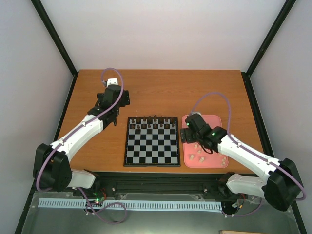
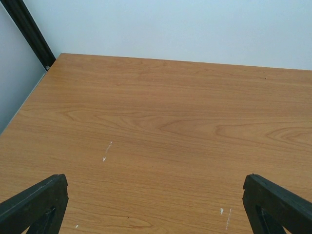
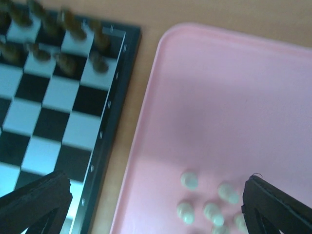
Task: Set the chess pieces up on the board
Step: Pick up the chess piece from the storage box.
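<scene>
Wooden table (image 1: 156, 92) | board (image 1: 151, 146) centre, dark pieces (image 1: 153, 122) on its 12 o'clock rows, 6 o'clock rows bare | chess pieces (image 1: 201, 155) in pink tray (image 1: 217, 120) at board's 3 o'clock | left gripper (image 1: 110, 120) and right gripper (image 3: 157, 179) gape wide, empty | pale side not yet begun

Pink tray (image 1: 217, 119), dark brown pieces (image 1: 155, 123), wooden table (image 1: 161, 92).
</scene>
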Robot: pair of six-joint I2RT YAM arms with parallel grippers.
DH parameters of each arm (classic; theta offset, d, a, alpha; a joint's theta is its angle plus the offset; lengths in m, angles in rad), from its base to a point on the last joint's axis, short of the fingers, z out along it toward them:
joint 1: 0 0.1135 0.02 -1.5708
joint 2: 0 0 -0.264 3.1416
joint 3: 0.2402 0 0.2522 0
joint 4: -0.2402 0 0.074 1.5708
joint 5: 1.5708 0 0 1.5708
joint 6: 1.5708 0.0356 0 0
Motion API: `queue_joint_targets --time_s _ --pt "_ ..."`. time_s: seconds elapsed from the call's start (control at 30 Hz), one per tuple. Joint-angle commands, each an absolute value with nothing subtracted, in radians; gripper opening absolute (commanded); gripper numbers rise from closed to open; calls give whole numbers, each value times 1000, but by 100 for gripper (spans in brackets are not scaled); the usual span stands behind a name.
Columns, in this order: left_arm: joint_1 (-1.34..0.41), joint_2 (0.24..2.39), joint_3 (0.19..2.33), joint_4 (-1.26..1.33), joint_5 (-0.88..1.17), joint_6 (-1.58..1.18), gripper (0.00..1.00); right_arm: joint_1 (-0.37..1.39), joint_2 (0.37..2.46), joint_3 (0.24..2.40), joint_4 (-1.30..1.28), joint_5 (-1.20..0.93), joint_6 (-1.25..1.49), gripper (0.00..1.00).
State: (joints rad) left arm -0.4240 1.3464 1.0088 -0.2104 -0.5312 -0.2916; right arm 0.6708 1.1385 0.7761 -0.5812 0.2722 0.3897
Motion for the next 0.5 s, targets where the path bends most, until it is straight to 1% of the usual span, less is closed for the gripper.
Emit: queue_joint_targets --time_s 0.0,0.1,0.2,0.27,0.3,0.47 --pt "-431 1369 1063 -220 -546 -289 100 758 1143 764 -725 295 515 93" --pt "-431 1370 1059 -213 -544 -287 100 823 1128 789 -804 293 567 88" --pt "-431 1381 1067 -214 -552 -282 100 884 1131 828 -886 273 605 77" --pt "-431 1389 1074 -219 -558 -282 100 934 1141 838 -921 263 637 66" --pt "-431 1392 1075 -220 -558 -283 100 955 1147 832 -929 262 654 63" --pt "-431 1385 1072 -219 -554 -285 100 992 1167 749 -904 262 725 60"
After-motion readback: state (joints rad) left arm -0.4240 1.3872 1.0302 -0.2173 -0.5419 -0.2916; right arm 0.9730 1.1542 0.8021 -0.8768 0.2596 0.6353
